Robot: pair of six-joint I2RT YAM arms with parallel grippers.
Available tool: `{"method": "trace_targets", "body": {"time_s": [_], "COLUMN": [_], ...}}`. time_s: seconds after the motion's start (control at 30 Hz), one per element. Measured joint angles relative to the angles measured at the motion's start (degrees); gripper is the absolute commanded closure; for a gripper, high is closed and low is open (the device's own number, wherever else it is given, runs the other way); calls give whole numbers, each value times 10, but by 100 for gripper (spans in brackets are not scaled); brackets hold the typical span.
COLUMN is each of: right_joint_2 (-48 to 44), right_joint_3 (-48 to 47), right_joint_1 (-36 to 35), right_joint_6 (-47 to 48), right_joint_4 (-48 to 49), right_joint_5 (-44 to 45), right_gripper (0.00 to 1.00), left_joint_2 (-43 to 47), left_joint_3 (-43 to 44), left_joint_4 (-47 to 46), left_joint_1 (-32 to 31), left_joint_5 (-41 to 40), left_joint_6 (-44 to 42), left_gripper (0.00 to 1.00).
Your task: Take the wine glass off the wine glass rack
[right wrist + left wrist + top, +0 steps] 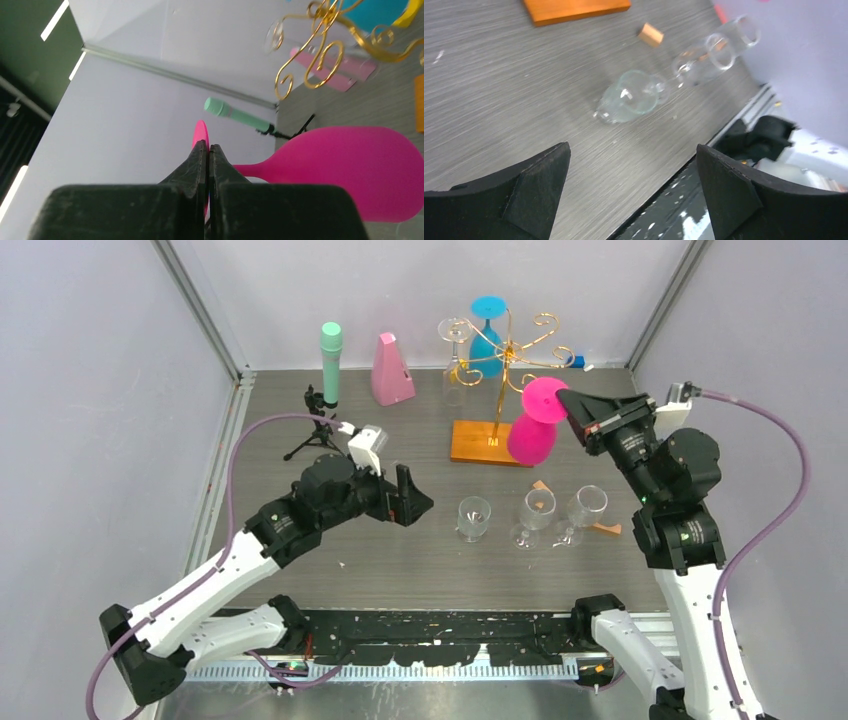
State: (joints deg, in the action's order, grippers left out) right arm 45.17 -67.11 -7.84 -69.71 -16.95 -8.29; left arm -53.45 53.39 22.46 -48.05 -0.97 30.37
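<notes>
Wine glass [532, 435], pink, upside down with bowl lowermost, in the air just in front of the orange base of the wine glass rack [503, 390]. Round foot pinched between the closed fingers of the right claw [566, 400]; stem apart from the gold wire curls in the right wrist view.

Nearest the arm bases: left claw [408, 495], high over the grey table [420, 560], fingers spread wide and holding nothing.

Just beyond, to the right: three clear glasses [537, 512] in a row on the table, apart from the left claw, with two small tan blocks [541, 485] among them.

Farther back: the rack, upright on its flat base, with a blue glass [487, 335] and a clear glass [455, 350] hanging bowl-down from its curled arms.

Toward the back wall, left of the rack: a small black tripod [315, 435], near it an upright green cylinder [330, 360], then a pink tapered block [391, 372].
</notes>
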Motion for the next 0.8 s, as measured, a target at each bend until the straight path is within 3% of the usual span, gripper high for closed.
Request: {"method": "trace_targets", "body": {"time_s": [0.2, 0.43, 0.63, 0.8], "right_joint_2": [-13, -1, 24, 33], "right_joint_3": [42, 80, 114, 118], "right_joint_1": [-7, -8, -14, -19], "right_joint_6": [-57, -165, -258, -285], "right_joint_4": [65, 223, 344, 379], "right_joint_5": [-99, -163, -181, -184], "right_gripper": [100, 100, 100, 100], "left_joint_2": [-39, -135, -234, -264], "left_joint_3": [11, 7, 5, 3], "left_joint_4": [-91, -333, -571, -700], "left_joint_1": [90, 170, 171, 171], "left_joint_5": [163, 311, 363, 371], "left_joint_6": [102, 314, 493, 603], "left_gripper": [0, 3, 7, 13]}}
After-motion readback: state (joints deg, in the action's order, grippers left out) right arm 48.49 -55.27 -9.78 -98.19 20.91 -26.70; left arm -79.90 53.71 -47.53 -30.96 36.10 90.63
